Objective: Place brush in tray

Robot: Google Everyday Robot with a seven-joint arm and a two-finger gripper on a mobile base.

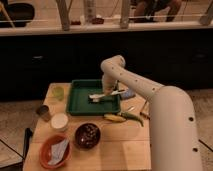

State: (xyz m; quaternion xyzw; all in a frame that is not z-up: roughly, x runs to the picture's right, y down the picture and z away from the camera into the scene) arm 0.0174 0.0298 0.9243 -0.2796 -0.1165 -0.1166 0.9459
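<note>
The dark green tray (80, 102) sits at the back middle of the wooden table. The brush (98, 96) lies over the tray's right half, whitish head toward the left and thin pale handle reaching right past the rim. My gripper (106, 91) hangs from the white arm straight above the brush, at the tray's right side.
A yellow and a green vegetable (121, 117) lie just in front of the tray. A dark bowl (87, 135), a reddish-orange bowl (54, 150), a white cup (59, 121), a tin (43, 112) and a pale green cup (58, 93) stand left and front. A blue item (127, 94) is right of the tray.
</note>
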